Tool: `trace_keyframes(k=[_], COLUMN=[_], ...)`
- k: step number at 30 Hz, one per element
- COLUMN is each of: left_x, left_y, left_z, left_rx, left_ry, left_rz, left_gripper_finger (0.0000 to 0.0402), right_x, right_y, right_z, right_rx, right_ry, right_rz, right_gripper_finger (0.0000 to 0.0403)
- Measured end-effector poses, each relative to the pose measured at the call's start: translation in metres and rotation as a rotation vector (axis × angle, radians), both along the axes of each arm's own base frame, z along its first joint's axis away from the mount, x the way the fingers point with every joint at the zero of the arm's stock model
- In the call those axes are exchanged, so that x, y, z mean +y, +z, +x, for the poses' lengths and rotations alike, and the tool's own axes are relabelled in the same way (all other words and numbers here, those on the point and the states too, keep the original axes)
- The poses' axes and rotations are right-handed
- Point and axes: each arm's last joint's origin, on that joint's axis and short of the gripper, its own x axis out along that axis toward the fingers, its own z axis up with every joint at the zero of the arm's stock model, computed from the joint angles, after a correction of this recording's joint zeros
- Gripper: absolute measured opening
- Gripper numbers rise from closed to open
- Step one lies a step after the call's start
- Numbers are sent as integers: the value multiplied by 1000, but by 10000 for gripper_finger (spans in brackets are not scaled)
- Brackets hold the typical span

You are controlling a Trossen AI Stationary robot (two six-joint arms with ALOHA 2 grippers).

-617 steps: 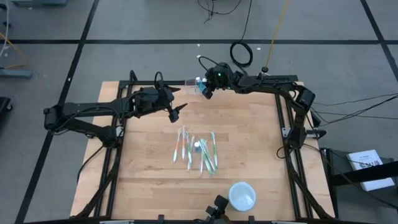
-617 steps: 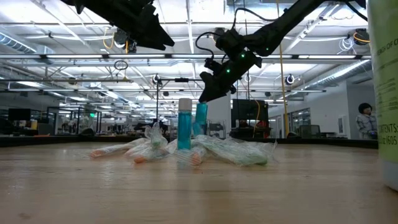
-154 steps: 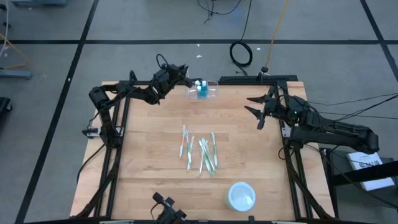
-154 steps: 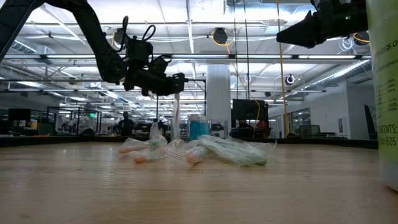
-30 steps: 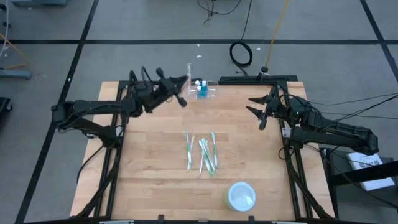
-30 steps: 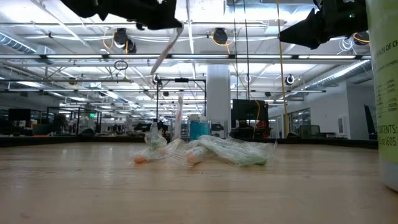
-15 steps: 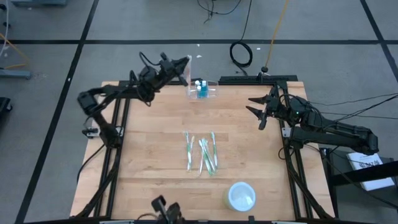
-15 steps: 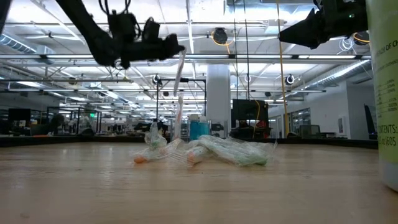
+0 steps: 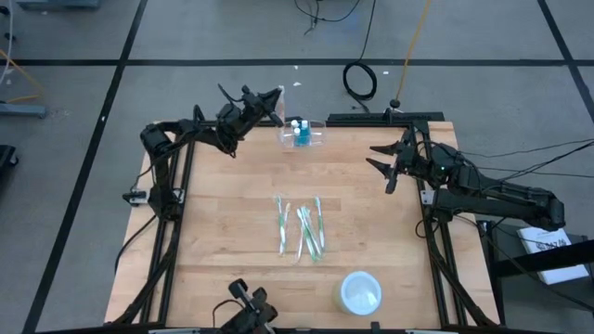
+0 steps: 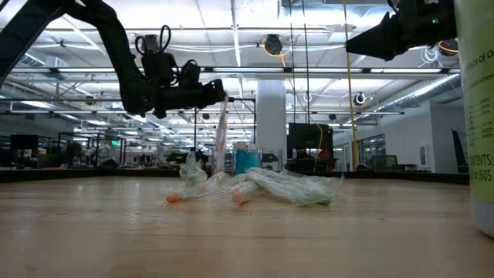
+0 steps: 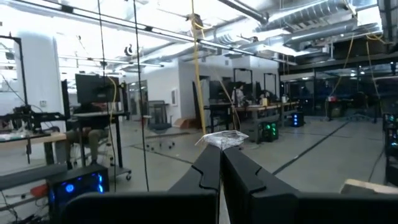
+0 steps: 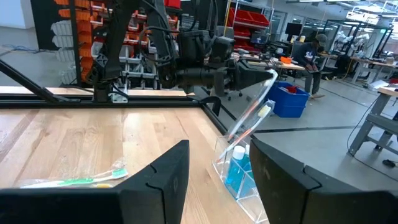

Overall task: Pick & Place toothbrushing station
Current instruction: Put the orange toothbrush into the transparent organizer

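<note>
The toothbrushing station (image 9: 311,139) is a clear holder at the table's far edge with blue bottles (image 9: 299,131) in it; it also shows in the right wrist view (image 12: 231,167). My left gripper (image 9: 276,96) is above the holder's left end, shut on a wrapped toothbrush (image 12: 250,119). The toothbrush hangs down to the holder; whether its lower end is inside cannot be told. My right gripper (image 9: 381,167) waits open, raised at the table's right side. Several wrapped toothbrushes (image 9: 301,228) lie flat mid-table. My left gripper pinches the top end of the toothbrush's clear wrapper (image 11: 222,140) between its two shut fingers. The fingers (image 10: 213,91) come about level from the table's left. The toothbrush (image 10: 220,135) hangs below them, nearly upright, its lower end at the holder.
A pale round tub with a white lid (image 9: 360,292) stands near the front edge, right of centre, and fills the low view's right edge (image 10: 475,116). Bare wood (image 9: 213,204) lies between the loose toothbrushes and the holder.
My left gripper has swung toward the far edge and the holder, then come down, now shut on the wrapped toothbrush. The toothbrush has gone from lying mid-table to hanging nearly upright at the holder.
</note>
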Motion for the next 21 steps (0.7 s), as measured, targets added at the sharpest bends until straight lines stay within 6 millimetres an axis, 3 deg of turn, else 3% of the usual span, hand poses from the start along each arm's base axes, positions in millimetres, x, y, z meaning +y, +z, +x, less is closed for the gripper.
trace_keyframes(k=[16,21], left_x=[-2,-5], left_y=[-27,-28], left_z=[10,13], left_rx=[111,113], left_ry=[-17,-18], left_rz=[-103,-113], left_gripper_finger=[3,30], right_x=[-1,-1], right_y=[-2,-2], right_z=[2,2], right_rx=[18,18], right_ry=[0,0], right_rz=[-5,-5], right_gripper_finger=[160,160])
